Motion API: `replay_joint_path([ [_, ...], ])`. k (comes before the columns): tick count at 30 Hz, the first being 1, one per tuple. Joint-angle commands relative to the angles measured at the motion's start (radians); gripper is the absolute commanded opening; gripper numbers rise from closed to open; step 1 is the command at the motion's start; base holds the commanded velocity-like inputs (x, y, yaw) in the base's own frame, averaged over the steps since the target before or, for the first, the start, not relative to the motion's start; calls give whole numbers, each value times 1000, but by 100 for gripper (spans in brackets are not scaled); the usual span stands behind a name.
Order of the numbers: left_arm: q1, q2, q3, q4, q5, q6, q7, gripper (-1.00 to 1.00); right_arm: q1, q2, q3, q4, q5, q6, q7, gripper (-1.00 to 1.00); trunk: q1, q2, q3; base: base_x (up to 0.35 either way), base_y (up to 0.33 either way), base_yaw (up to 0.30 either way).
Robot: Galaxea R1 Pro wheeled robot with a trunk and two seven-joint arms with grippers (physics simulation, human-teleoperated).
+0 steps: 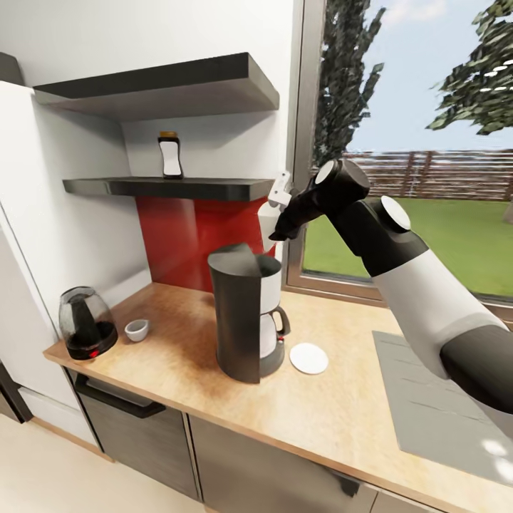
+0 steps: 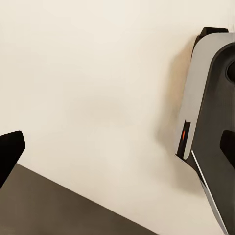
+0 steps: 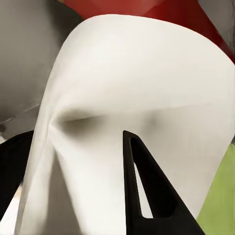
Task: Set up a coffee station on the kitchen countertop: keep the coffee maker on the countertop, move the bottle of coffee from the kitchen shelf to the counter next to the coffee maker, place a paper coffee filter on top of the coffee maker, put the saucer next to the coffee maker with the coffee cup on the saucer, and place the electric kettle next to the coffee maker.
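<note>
Here the right gripper [image 1: 274,229] hangs above the open top of the coffee maker [image 1: 246,320], its jaws clamped on the paper coffee filter [image 1: 269,217], a white cone held just over the machine's rim. In the right wrist view the filter [image 3: 127,112] sits right against the lens with a dark fingertip [image 3: 147,191] pressed against its surface and the red backsplash [image 3: 161,12] beyond. The coffee maker stands mid-way along the wooden countertop [image 1: 342,420], its lid raised. Just beside it, toward the window [image 1: 420,142], lies the white saucer [image 1: 308,358]. On the other side, well apart from the machine, the small coffee cup [image 1: 136,329] sits near the electric kettle [image 1: 86,322], which stands at the counter's far left end. The bottle of coffee [image 1: 170,154] stands upright on the lower shelf [image 1: 171,187] above the backsplash, with a second shelf [image 1: 157,89] over it. A grey mat [image 1: 427,399] covers the counter under the right arm. The left wrist view faces a pale floor, with a dark fingertip [image 2: 9,154] at each side edge and part of the robot's body [image 2: 210,122]; the left jaws are wide apart.
</note>
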Motion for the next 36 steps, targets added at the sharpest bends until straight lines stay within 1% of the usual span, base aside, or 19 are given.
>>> replay_joint_path([
  [1, -1, 0, 3, 2, 3, 1, 2, 100, 0, -3, 2, -2, 7, 5, 7, -100, 1, -1, 0, 145, -201, 0],
  [8, -1, 0, 4, 2, 4, 1, 2, 100, 0, -11, 3, 8, 7, 5, 7, -100, 1, -1, 0, 44, -69, 0],
  [14, -1, 1, 4, 3, 4, 1, 2, 100, 0, -10, 3, 35, 6, 4, 7, -100, 1, -1, 0, 1, -2, 0],
  [23, -1, 1, 4, 2, 4, 1, 2, 100, 0, -5, 5, 40, 4, 4, 7, -100, 1, -1, 0, 0, 0, 0],
  [31, -1, 1, 4, 2, 4, 0, 2, 100, 0, 2, 5, 83, 3, 3, 7, -100, 1, -1, 0, 0, 0, 0],
  [36, -1, 1, 4, 2, 4, 0, 2, 100, 0, 2, 6, 91, 0, 2, 7, -100, 1, -1, 0, 0, 0, 0],
])
